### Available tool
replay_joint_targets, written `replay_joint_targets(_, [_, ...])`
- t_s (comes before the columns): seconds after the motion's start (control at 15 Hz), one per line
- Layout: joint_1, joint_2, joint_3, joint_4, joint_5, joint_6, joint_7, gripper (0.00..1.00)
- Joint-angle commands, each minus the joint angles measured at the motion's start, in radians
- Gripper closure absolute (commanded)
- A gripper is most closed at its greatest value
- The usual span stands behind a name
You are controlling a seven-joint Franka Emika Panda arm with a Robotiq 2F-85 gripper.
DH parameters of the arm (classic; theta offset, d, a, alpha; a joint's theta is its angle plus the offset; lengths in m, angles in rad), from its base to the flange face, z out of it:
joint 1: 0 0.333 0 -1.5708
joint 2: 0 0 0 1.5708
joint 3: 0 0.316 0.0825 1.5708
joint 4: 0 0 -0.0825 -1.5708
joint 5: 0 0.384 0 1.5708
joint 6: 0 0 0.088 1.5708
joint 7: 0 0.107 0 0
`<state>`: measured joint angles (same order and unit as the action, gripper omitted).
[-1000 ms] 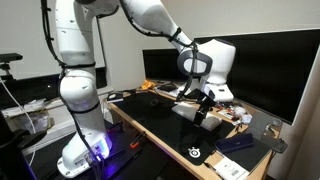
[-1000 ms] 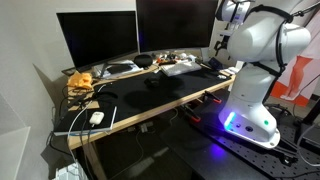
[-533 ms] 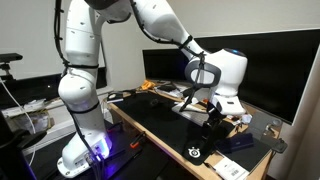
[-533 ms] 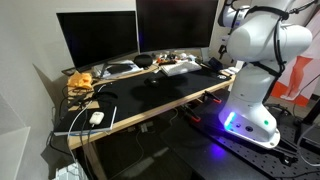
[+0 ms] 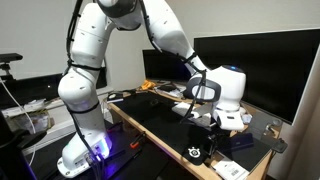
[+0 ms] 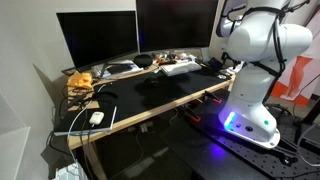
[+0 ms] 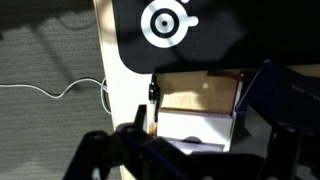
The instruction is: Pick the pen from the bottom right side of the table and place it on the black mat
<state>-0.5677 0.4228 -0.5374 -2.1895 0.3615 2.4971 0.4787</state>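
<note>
One slim dark-capped pen (image 7: pixel 152 105) on the light wood tabletop (image 7: pixel 122 90), six o'clock of the large black mat (image 7: pixel 230 30), looks light, stiff, roll-prone; pinch mid-barrel; end effector (image 7: pixel 190 160) spread apart

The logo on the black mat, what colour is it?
The logo is white, against the black mat; the wrist view shows it best.

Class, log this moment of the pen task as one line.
phase: pre-grasp | end effector: open, above pen | pen: on table, beside black mat, not grasped
</note>
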Motion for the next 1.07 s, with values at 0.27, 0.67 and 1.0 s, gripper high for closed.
replay_joint_targets(0.27, [0.007,0.072,-0.003,-0.012,0.003,0.092,0.047,0.0])
replay_joint_targets(0.67, [0.013,0.091,-0.008,-0.053,-0.003,0.144,0.035,0.0])
replay_joint_targets(1.0, [0.02,0.102,-0.007,-0.061,-0.001,0.174,0.04,0.34])
